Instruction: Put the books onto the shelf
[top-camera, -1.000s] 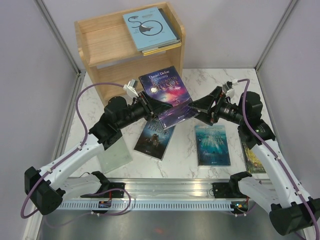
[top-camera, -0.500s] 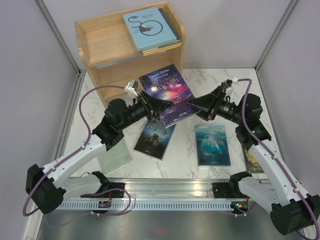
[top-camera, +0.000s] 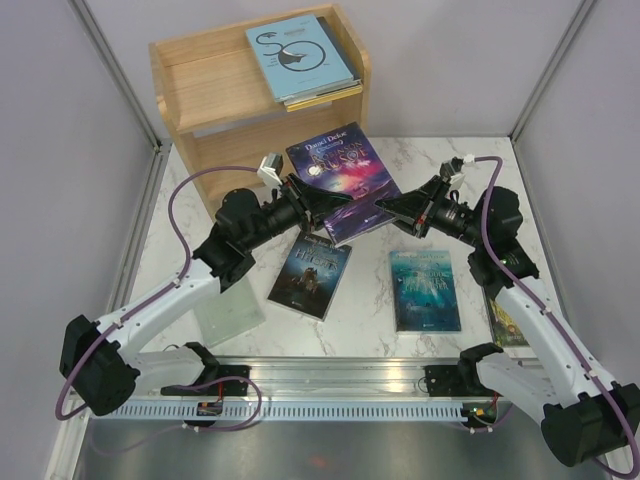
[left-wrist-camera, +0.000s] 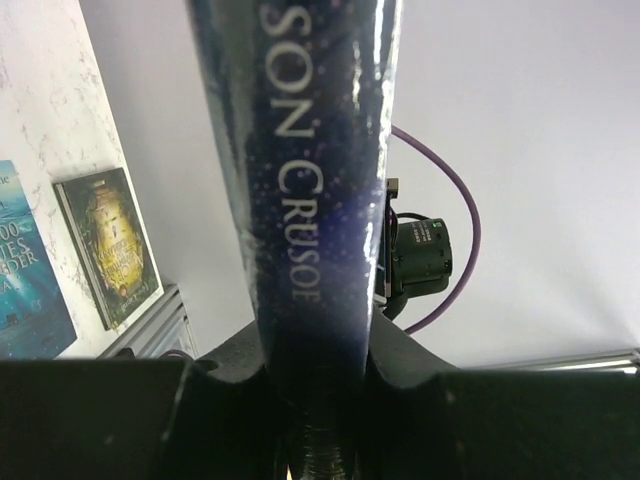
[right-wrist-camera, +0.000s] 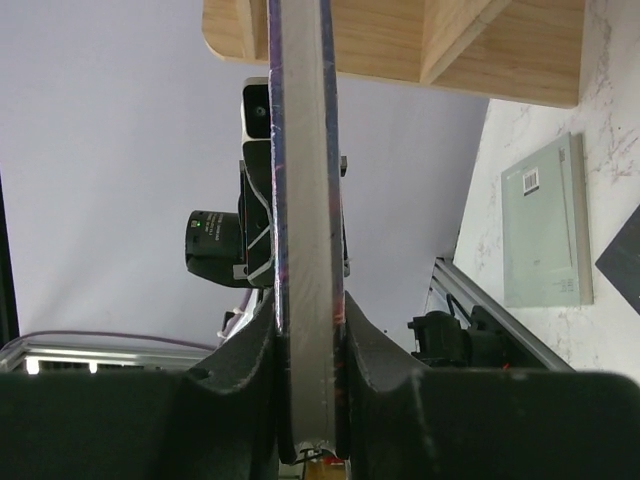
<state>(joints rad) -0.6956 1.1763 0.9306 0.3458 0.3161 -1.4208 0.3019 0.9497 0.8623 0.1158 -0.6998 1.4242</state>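
Jaws narrow on the dark purple book (top-camera: 338, 172), left gripper (top-camera: 308, 206) is clamping its spine and right gripper (top-camera: 386, 209) its page edge, sharing the weight. It is hanging above the table (top-camera: 430, 160), just on the near side of the shelf (top-camera: 200, 95).

marble table (top-camera: 420, 165) | on it: shelf (top-camera: 190, 95), dark book (top-camera: 310, 278), teal book (top-camera: 424, 290), gold-green book (top-camera: 503, 322), pale book (top-camera: 232, 312)

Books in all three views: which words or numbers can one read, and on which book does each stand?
"SON CRUSOE": spine of the dark purple book, left wrist view; beginning hidden.
"Daniel Defoe": top of that book's cover, top view.
Too small or blurred: titles on the teal book, the dark book, the green-gold book, the light blue book.
Unreadable: barcode label on the pale grey-green book.
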